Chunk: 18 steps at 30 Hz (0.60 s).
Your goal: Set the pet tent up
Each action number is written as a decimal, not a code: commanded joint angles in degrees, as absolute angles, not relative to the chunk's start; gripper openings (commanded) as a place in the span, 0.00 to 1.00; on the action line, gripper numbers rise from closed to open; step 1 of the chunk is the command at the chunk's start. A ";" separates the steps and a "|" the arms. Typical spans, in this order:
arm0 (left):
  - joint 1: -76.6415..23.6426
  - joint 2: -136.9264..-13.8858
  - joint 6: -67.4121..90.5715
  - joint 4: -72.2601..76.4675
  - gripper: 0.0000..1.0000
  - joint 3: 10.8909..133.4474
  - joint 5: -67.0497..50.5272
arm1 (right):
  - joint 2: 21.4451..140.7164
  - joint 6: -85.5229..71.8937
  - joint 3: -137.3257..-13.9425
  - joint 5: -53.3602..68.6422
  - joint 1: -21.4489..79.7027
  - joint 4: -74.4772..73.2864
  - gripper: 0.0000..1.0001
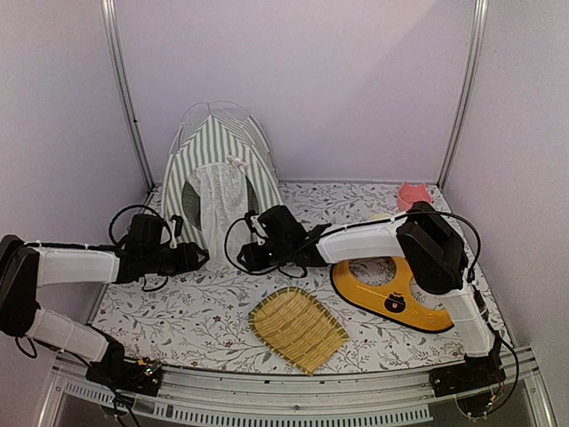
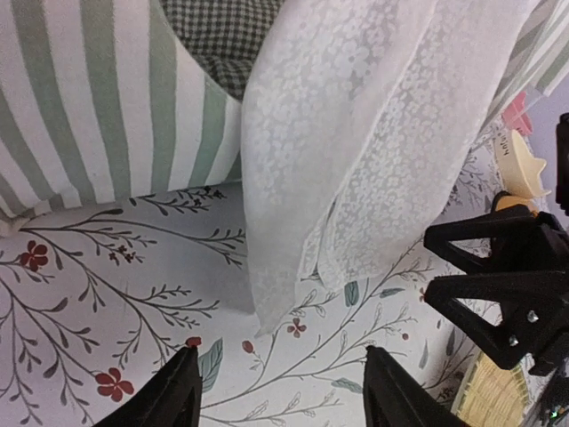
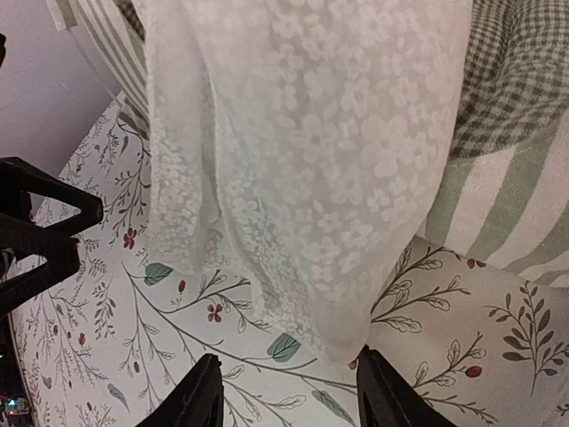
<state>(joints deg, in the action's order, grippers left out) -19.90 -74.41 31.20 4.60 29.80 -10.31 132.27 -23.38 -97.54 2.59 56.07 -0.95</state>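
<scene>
The pet tent (image 1: 213,169) stands upright at the back left, grey-green and white striped, with thin white poles crossing above it. Its white lace door curtain (image 1: 220,206) hangs down the front to the cloth. A green-white checked cushion (image 2: 218,36) shows inside the doorway, also in the right wrist view (image 3: 520,71). My left gripper (image 1: 203,256) is open and empty, just left of the curtain's lower edge (image 2: 293,294). My right gripper (image 1: 242,258) is open and empty, just right of that curtain's hem (image 3: 338,329). Both grippers face each other in front of the door.
A woven bamboo tray (image 1: 298,327) lies near the front middle. A yellow and black pet bowl stand lies at the right under my right arm. A pink object (image 1: 413,194) sits at the back right. Walls and metal frame posts (image 1: 124,89) enclose the floral cloth (image 1: 196,311).
</scene>
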 commanded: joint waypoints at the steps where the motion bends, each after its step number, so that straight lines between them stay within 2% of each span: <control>1: -21.19 -78.39 31.25 11.67 0.64 28.98 -13.06 | 137.50 -25.08 -100.56 0.36 55.62 1.67 0.68; 5: -22.11 -83.56 31.63 14.11 0.64 30.13 -13.90 | 139.12 -25.57 -102.25 -1.38 55.54 2.62 0.67; 7: -22.56 -85.46 32.01 14.73 0.58 30.80 -13.36 | 139.62 -25.56 -103.40 -1.51 55.48 2.55 0.59; 9: -22.76 -87.08 32.37 15.14 0.43 31.51 -13.00 | 139.60 -25.50 -104.00 -1.20 55.47 2.36 0.47; 13: -22.94 -87.52 31.98 13.97 0.11 33.15 -12.00 | 137.71 -25.58 -103.62 -1.54 55.62 1.31 0.13; 14: -23.01 -86.71 31.77 12.92 0.02 33.48 -11.38 | 136.81 -25.58 -103.11 -1.74 55.62 0.98 0.07; 16: -23.18 -83.43 31.41 10.38 0.00 33.39 -9.17 | 134.14 -25.70 -101.17 -2.47 55.61 0.72 0.00; 18: -23.40 -78.22 30.99 6.91 0.00 32.87 -6.06 | 130.45 -25.96 -98.54 -2.96 55.64 0.75 0.00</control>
<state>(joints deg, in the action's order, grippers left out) -22.72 -86.02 32.03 11.27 32.08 -10.98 137.99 -25.63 -101.80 -1.21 55.72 1.08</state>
